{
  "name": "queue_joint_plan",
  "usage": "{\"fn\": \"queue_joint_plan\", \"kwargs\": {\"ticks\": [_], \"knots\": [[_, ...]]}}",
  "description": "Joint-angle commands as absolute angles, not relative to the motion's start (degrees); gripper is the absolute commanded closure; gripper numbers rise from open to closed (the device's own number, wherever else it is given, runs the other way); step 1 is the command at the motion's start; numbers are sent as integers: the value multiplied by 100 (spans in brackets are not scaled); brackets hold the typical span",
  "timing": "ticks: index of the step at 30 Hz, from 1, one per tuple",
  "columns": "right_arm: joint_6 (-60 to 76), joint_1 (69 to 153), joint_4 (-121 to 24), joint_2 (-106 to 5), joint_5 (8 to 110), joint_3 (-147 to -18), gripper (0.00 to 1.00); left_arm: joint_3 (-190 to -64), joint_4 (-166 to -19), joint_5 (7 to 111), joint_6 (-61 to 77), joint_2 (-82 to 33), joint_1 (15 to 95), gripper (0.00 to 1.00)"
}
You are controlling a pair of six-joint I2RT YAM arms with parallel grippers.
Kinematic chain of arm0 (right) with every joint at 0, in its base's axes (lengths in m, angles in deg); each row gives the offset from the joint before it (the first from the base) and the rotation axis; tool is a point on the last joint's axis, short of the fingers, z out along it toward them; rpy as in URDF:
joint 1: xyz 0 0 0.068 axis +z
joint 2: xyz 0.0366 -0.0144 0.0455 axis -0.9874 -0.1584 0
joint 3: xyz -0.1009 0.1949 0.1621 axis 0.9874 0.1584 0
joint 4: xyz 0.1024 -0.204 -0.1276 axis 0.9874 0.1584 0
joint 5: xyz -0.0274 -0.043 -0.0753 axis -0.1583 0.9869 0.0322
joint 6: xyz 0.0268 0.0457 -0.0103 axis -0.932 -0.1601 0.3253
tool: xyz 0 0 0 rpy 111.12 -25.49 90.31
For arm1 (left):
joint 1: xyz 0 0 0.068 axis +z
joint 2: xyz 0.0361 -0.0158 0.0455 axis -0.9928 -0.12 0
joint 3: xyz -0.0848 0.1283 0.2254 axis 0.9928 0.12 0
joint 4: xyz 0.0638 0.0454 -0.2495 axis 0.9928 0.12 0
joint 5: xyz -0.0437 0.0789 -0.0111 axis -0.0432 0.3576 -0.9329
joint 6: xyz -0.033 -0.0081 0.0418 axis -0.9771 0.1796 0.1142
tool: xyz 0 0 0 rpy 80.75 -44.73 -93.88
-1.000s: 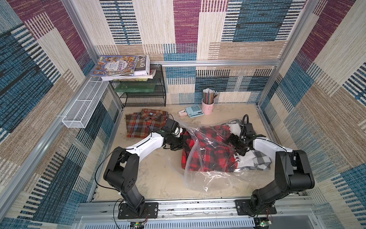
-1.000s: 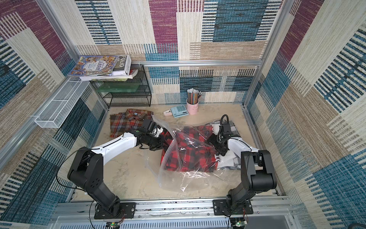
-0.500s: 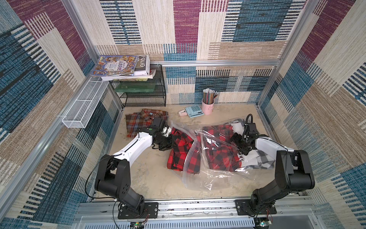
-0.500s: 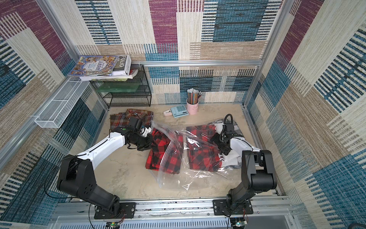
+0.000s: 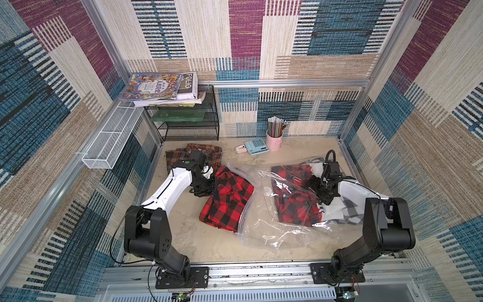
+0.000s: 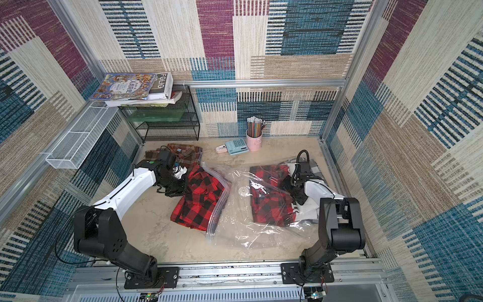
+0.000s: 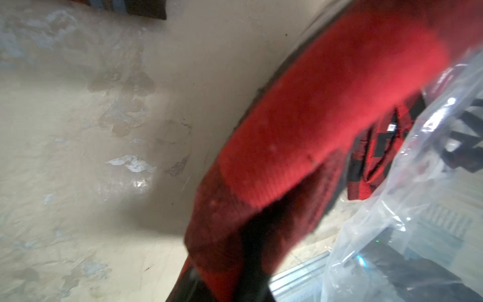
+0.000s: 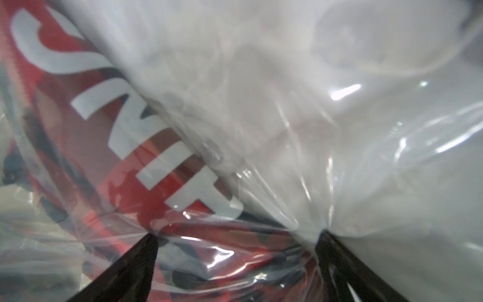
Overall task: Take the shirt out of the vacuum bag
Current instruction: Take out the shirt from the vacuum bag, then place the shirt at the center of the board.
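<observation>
Mottled beige tabletop point(image 5: 183, 243) carried the crinkly clear bag point(image 5: 277, 230). A soft red-and-black checked shirt point(image 5: 227, 201) lay crumpled just outside the bag's zip edge, with the left gripper point(image 5: 209, 187) clamped on its cloth. The right gripper point(image 8: 239, 234), jaws wide apart, pressed the bag's film over a second shirt point(image 5: 292, 209).

The shirt point(image 5: 226, 200) — red-and-black check. The vacuum bag point(image 5: 277, 232) is clear, its valve point(image 5: 266, 190) white. The cup point(image 5: 274, 141) is pink.

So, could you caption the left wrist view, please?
Red plaid shirt up close, clear vacuum bag beside it, beige tabletop behind.
</observation>
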State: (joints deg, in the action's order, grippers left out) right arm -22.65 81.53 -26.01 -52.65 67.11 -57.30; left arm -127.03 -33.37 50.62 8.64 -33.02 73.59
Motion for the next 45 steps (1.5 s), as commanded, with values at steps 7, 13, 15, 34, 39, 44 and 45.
{"fn": "queue_joint_plan", "kwargs": {"ticks": [7,13,15,34,39,44,45], "knots": [[-2148,8089,-2157,-5239,7186,-5745,3,-12911,-2537,6744,1475,-3354,7509,100],[-2103,8083,-2128,-5324,7146,-5874,3,-13287,-2126,7776,1731,-3561,7520,100],[-2089,8087,-2123,-5344,7123,-5907,3,-13366,-2029,8074,1852,-3634,7520,100],[-1806,8089,-2031,-5388,6986,-6004,3,-14067,-2649,10376,3172,-4200,7394,100],[-1727,8089,-1985,-5380,6969,-6067,3,-13952,-3311,10725,3797,-4297,7226,100],[-1724,8089,-1991,-5380,6943,-6087,3,-13919,-3873,10872,4197,-4273,7133,100],[-1728,8089,-1986,-5380,6933,-6087,3,-13903,-4013,10911,4265,-4265,7133,100]]}}
